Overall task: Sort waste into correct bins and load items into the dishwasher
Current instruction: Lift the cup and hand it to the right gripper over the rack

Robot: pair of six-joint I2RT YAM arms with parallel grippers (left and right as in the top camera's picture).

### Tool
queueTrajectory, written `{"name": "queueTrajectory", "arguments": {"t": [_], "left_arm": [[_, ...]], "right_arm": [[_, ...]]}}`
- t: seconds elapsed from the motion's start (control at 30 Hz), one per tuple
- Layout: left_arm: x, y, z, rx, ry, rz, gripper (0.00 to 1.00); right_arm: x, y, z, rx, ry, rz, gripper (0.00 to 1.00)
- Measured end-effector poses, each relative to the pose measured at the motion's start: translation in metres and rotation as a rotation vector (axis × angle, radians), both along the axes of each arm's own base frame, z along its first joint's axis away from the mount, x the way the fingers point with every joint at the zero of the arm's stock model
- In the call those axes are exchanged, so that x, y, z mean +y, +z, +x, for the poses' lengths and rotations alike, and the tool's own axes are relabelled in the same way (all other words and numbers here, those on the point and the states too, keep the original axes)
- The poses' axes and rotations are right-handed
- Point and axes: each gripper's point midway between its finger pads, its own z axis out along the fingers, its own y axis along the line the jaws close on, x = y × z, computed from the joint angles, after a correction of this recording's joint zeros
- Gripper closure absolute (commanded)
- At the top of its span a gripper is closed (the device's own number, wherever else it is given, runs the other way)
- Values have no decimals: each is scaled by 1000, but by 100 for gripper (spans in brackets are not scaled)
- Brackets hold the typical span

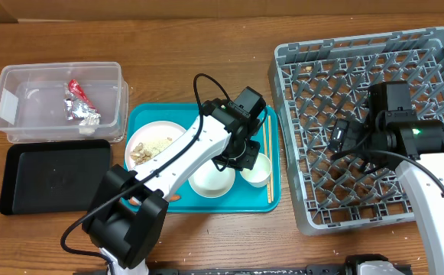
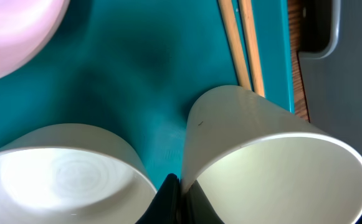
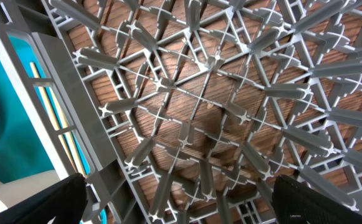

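Lifting straight up keeps the cup point(image 2: 280, 168), pinched in your closed left fingers point(image 2: 168, 202), off the neighbouring bowl point(image 2: 62, 168); right fingers point(image 3: 318, 199) gape empty above the rack point(image 1: 359, 40).

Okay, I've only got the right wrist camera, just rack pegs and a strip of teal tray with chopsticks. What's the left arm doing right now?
Observer: The left gripper is shut on the rim of the small white cup, which sits beside a bowl on the teal tray.
Operator: Any dishes in the rack yet?
Observer: None that the overhead view shows. The grey rack holds no plate, bowl or cup.
Operator: And the wrappers?
Observer: A red and silver wrapper lies in the clear tub.
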Motion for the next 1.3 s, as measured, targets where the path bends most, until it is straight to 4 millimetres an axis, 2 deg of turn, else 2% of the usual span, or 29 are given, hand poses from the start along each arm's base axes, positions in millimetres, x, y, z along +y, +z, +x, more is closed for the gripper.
{"name": "queueTrajectory", "arguments": {"t": [0.1,0.2,0.3,0.4,0.47,0.57,0.67,0.77,0.87,1.03,1.3], "left_arm": [[4,0,-3,19,6,8,96],[8,12,0,50,22,-16,96],[11,39,24,37,54,-110,96],[20,77,59,-6,107,-254,96],[32,103,80,-28,148,-377,96],[53,129,96,-6,213,-559,96],[71,147,104,23,258,-696,96],[78,164,104,57,273,-820,96],[72,181,100,85,248,-925,96],[49,202,86,139,171,-1047,96],[8,217,63,181,24,-1128,96]], "right_arm": [[0,0,0,0,0,0,3],[0,0,0,-1,1,0,3],[0,3,8,-33,1,1,0],[5,10,27,-116,11,28,0],[19,18,39,-175,71,87,0],[60,32,47,-252,305,252,0],[102,53,42,-339,568,418,0],[124,73,40,-442,739,501,0],[137,91,43,-544,852,535,0],[149,115,46,-676,972,566,0],[181,132,37,-764,1119,595,0]]}}
